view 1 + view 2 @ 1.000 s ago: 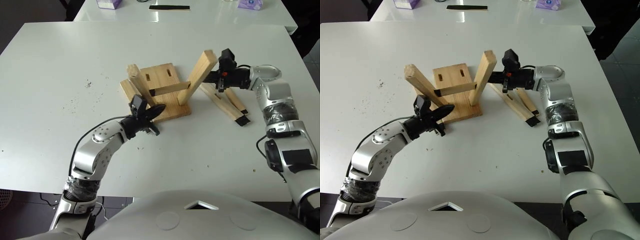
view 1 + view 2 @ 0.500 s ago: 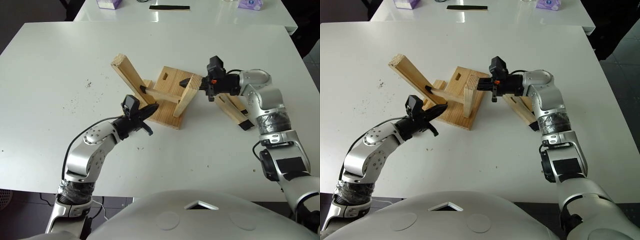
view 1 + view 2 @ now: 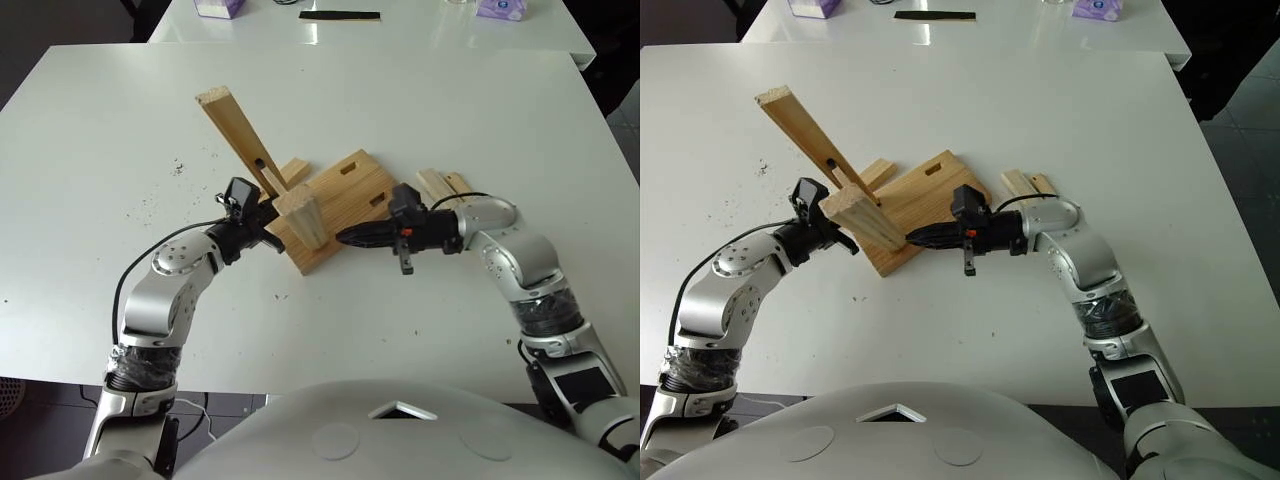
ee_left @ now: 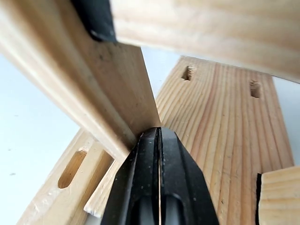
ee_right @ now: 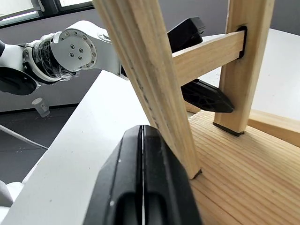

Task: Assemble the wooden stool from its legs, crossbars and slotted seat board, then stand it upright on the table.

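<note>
The slotted seat board lies slanted on the white table. On it leans a frame of two legs: the long far leg, the near leg, and a crossbar joining them. My left gripper is shut, its tip pressed to a leg's foot where it meets the board. At the board's front edge my right gripper is shut too, its tip against the base of the near leg. Loose wooden pieces lie flat behind my right forearm.
Dark specks dot the table to the left. A second table behind carries a black strip and purple boxes. White tabletop stretches open on the far side and at the right.
The board and leg frame have swung left and toward me, the far leg tipping further left. My right gripper came round from the frame's right side to the board's front. My left gripper moved to the legs.
</note>
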Available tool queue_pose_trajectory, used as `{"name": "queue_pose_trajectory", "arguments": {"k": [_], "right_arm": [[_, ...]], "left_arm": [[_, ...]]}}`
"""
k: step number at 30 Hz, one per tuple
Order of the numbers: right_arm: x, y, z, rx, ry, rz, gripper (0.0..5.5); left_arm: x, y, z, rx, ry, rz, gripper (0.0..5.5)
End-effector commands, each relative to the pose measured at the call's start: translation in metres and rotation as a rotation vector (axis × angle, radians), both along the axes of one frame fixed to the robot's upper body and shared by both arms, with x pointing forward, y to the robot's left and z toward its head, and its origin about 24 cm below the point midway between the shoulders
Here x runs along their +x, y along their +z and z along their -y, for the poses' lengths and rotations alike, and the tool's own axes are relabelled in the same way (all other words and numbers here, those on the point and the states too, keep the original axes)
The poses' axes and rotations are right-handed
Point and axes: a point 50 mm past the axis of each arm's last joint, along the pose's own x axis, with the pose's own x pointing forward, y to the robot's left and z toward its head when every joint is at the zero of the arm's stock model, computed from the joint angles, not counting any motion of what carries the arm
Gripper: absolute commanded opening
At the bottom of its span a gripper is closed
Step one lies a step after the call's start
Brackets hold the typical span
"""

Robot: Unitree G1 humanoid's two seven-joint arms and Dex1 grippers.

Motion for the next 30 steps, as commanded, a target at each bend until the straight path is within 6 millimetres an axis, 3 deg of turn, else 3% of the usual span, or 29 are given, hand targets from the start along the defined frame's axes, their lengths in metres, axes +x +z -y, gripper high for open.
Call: {"name": "queue_pose_trajectory", "arguments": {"k": [1, 4, 8, 10, 12, 15, 22, 25, 30], "right_arm": [[-0.007, 0.004, -0.013, 0.045, -0.013, -0.017, 0.03], [0.003, 0.008, -0.004, 0.035, -0.076, 0.032, 0.03], [0.066, 0.017, 0.032, -0.122, -0.388, 0.250, 0.03], [0.094, 0.010, 0.038, -0.241, -0.478, 0.338, 0.03], [0.109, -0.002, 0.037, -0.313, -0.490, 0.350, 0.03], [0.121, -0.018, 0.033, -0.393, -0.481, 0.347, 0.03], [0.141, -0.023, 0.026, -0.491, -0.514, 0.360, 0.03], [0.140, -0.027, 0.025, -0.509, -0.475, 0.306, 0.03], [0.130, -0.040, 0.024, -0.556, -0.339, 0.247, 0.03]], "left_arm": [[0.014, -0.002, -0.003, 0.026, -0.017, 0.009, 0.00], [0.019, -0.002, 0.000, 0.020, -0.037, 0.017, 0.00], [0.010, 0.001, -0.004, -0.002, -0.039, 0.021, 0.00], [0.003, 0.001, -0.009, -0.007, -0.010, 0.022, 0.00], [-0.002, 0.004, -0.012, -0.014, 0.023, 0.027, 0.00], [-0.013, 0.010, -0.016, -0.028, 0.032, 0.026, 0.00], [-0.067, 0.011, -0.005, -0.075, -0.168, -0.083, 0.00], [-0.071, 0.006, -0.003, -0.065, -0.218, -0.122, 0.00], [-0.067, -0.013, 0.016, -0.059, -0.267, -0.175, 0.00]]}}
